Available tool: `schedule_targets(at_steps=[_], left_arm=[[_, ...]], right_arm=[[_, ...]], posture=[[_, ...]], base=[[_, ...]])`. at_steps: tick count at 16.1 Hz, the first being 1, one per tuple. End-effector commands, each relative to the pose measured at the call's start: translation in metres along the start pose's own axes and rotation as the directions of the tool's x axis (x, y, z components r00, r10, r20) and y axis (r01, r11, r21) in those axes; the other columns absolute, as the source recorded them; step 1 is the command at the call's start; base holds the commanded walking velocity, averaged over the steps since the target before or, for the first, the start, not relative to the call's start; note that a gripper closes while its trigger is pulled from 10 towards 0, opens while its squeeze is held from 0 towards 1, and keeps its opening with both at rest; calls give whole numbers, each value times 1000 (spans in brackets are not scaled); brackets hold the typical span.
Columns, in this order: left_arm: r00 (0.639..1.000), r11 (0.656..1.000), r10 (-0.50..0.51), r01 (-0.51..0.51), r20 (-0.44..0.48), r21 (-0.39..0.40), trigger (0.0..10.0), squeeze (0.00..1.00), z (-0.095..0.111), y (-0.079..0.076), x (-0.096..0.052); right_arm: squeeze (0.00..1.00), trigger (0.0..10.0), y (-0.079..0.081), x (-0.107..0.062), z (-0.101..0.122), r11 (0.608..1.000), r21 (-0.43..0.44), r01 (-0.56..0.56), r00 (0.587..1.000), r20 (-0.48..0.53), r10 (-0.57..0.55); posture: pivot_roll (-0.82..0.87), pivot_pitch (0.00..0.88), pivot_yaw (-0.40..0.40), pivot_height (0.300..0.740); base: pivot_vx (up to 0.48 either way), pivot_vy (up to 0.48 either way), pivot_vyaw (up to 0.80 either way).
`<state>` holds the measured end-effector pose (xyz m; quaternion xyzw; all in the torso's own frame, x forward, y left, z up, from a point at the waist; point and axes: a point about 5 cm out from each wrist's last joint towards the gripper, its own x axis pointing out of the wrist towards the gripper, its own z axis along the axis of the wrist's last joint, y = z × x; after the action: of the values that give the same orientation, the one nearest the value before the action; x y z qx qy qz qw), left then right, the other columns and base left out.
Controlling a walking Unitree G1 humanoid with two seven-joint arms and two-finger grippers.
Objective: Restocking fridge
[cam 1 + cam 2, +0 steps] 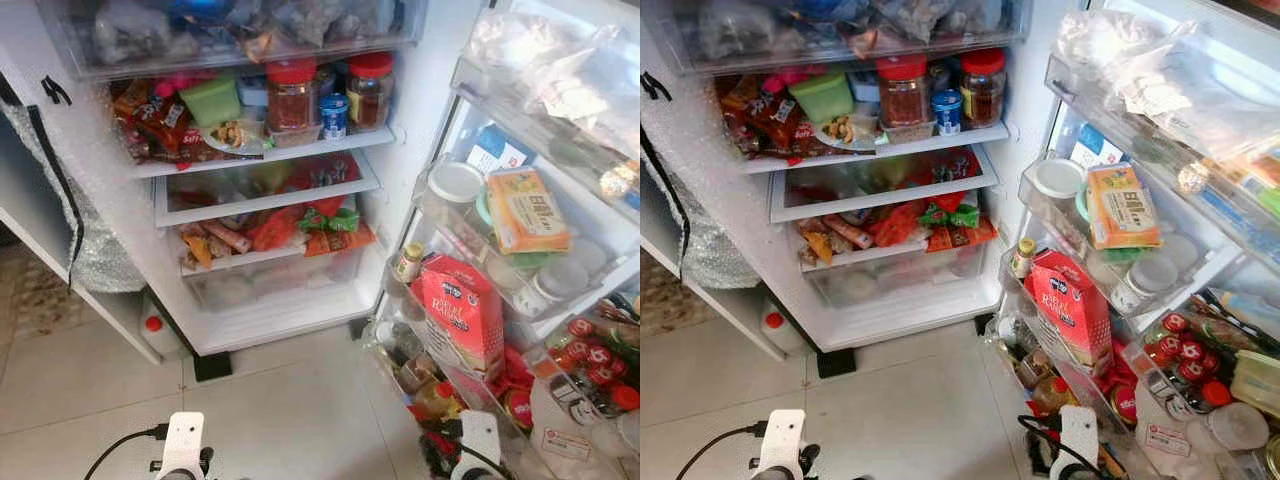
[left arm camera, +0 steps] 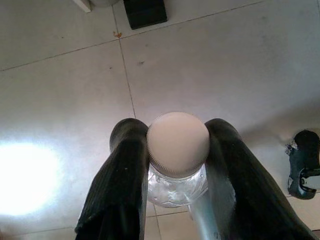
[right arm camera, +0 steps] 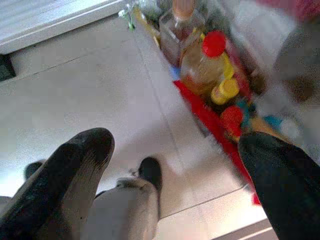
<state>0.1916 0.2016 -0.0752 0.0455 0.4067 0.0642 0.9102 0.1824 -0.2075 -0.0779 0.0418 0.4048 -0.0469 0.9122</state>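
Observation:
My left gripper (image 2: 175, 132) is shut on the neck of a clear bottle (image 2: 176, 192) with a pale round cap (image 2: 177, 142), held above the tiled floor. My right gripper (image 3: 175, 145) is open and holds nothing; it hangs low by the door's bottom rack, where an oil bottle (image 3: 207, 60) with a red cap stands. The fridge (image 1: 260, 150) is open in front of me, its shelves crowded with red-lidded jars (image 1: 291, 95) and packets. The open door (image 1: 520, 260) at the right holds a red carton (image 1: 462, 310) and a yellow box (image 1: 527, 208). Both wrists (image 1: 182, 445) sit at the bottom edge.
Pale tiled floor (image 1: 280, 400) lies between me and the fridge. A black fridge foot (image 1: 212, 366) and a white jug with a red cap (image 1: 153, 325) sit at its base. A bubble-wrapped panel (image 1: 90, 250) stands at the left. Red-capped bottles (image 1: 590, 360) pack the door's lower racks.

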Motion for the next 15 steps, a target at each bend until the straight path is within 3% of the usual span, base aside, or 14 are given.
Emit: schedule_targets(at_steps=[1, 5, 15], left_arm=[[1000, 1000, 1, -1, -30, -5, 10000, 0, -9, 1, -2], [1000, 1000, -4, 4, -18, -7, 10000, 0, -5, 1, -1], [1000, 1000, -21, 21, -1, -23, 10000, 0, -3, -2, -1]], right_arm=[[0, 10000, -3, 0, 4, 998, -60, 21, 1000, 21, -20], [0, 10000, -11, 2, 17, 983, -158, 88, 995, 70, -78], [0, 10000, -7, -1, 2, 978, -193, 74, 997, 14, -73]], posture=[[-81, 142, -14, 740], [-83, 136, -12, 740], [-80, 143, -11, 740]], base=[[0, 0, 0], [0, 0, 0], [0, 0, 0]])
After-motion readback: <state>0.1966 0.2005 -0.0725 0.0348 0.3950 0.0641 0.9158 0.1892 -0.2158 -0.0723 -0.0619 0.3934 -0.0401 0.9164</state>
